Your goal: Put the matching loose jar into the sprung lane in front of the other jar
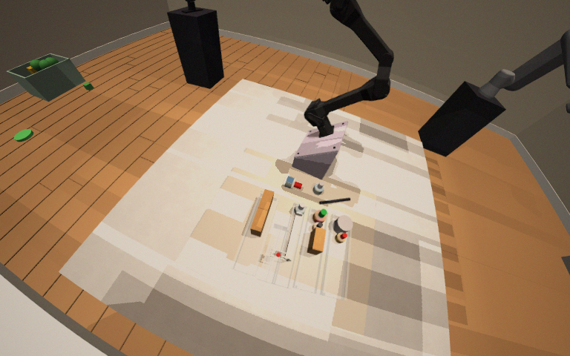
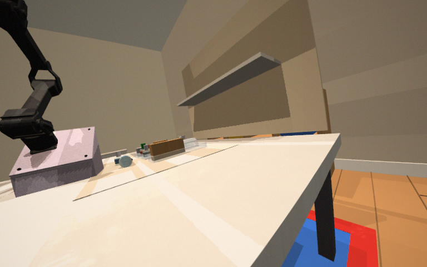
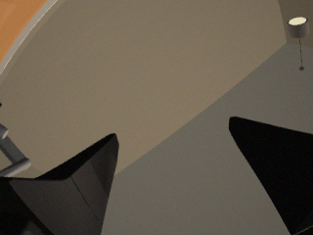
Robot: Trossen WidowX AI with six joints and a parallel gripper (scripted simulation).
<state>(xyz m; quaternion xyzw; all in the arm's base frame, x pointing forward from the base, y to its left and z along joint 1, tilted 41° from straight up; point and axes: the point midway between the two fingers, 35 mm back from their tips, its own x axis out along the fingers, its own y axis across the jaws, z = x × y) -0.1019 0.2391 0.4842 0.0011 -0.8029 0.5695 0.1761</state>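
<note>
My gripper [image 3: 174, 131] is open and empty in the wrist view, its fingers wide apart and pointing at wall and ceiling; it is out of the top and exterior views. A loose jar [image 1: 318, 188] with a grey lid stands between the arm's base and the lanes. Another loose jar [image 1: 289, 182] [image 2: 125, 161], with a red cap, lies on its side to its left. In the sprung lane [image 1: 289, 234], a grey-lidded jar [image 1: 299, 208] stands at the end nearest the arm. It looks like the standing loose jar. The pusher plate and low front stop are too small to make out.
An orange block [image 1: 262, 212] [image 2: 167, 149] fills part of the left lane. To the right stand a green-lidded jar [image 1: 320, 215], another orange block [image 1: 317, 240], a wide grey jar [image 1: 343, 223] and a red-lidded jar [image 1: 341, 237]. A black bar [image 1: 335, 200] lies before the lanes.
</note>
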